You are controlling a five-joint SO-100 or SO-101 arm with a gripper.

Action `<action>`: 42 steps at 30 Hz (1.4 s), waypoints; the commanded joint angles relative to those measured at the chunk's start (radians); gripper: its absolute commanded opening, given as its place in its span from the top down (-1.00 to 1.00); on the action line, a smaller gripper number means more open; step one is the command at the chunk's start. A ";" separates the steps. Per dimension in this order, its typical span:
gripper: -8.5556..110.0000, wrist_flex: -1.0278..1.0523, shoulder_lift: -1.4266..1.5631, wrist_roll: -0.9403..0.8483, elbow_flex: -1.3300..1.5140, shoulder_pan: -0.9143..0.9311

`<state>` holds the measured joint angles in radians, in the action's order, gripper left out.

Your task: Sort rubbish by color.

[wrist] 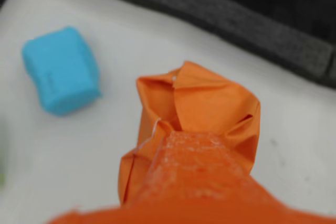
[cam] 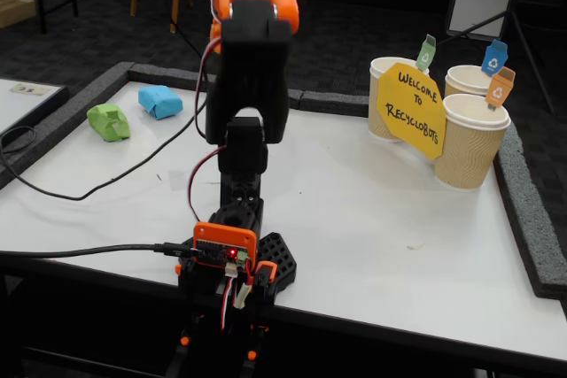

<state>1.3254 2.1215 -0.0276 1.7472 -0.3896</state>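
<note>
Crumpled, creased orange paper wad (wrist: 197,106) at the tool (wrist: 197,153), grip state unclear

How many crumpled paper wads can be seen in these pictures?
3. The orange wad is at the tool in the wrist view, hidden in the fixed view. The blue wad and the green wad lie side by side near the table's far left corner.

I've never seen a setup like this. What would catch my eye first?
Probably the tall orange and black robot arm standing at the white table's near edge. In the wrist view its hand is right at an orange paper wad. Far right, a yellow sign fronts three paper cups.
</note>
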 commanded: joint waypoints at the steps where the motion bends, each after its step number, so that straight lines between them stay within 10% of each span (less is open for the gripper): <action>1: 0.85 0.000 0.232 0.009 0.012 -0.031; 42: 0.85 0.137 0.647 0.006 0.201 -0.133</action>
<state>1.4619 2.7336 -0.0276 1.9773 -0.5031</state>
